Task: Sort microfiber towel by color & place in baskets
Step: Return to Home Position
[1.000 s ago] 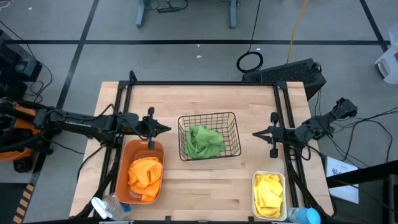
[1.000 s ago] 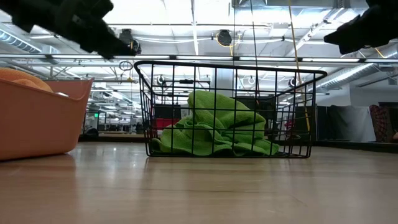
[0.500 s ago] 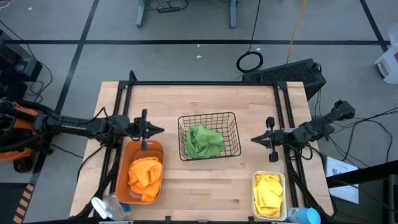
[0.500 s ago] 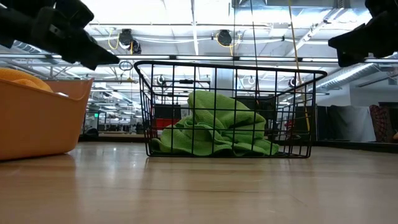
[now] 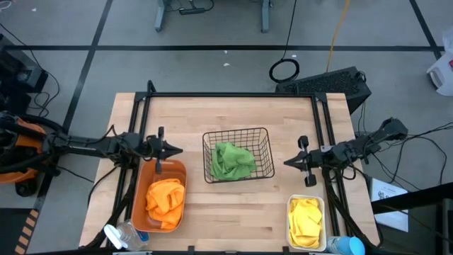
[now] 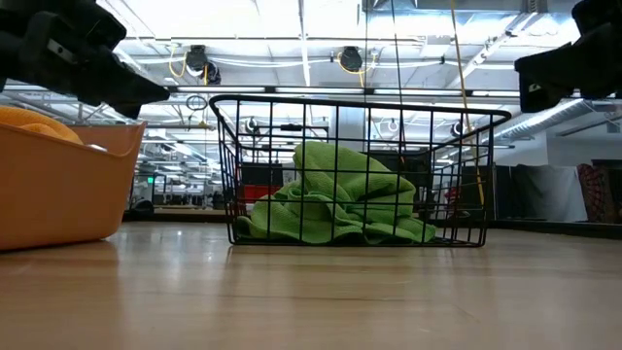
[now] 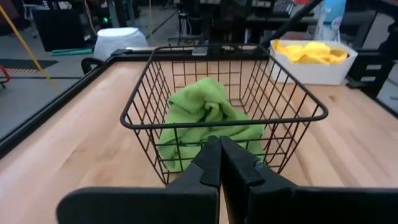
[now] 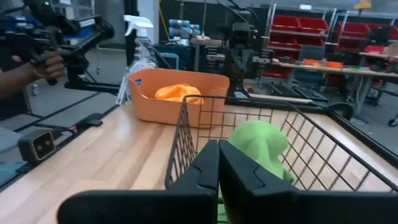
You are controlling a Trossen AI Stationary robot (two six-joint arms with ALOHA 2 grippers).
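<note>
Towels all sorted by colour: green towels (image 5: 232, 160) in wire basket (image 5: 236, 132) at table centre, orange towels (image 5: 165, 200) in orange bin (image 5: 139, 185), yellow towels (image 5: 306, 218) in white bin (image 5: 289, 212). Left gripper (image 5: 177, 150) and right gripper (image 5: 287, 162) flank basket, fingers pressed together, empty. No cloth left to grasp; judged parking.

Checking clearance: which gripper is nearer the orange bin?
Left. The left gripper hovers just above the orange bin's rim; the right gripper is across the black basket, on its other side.
</note>
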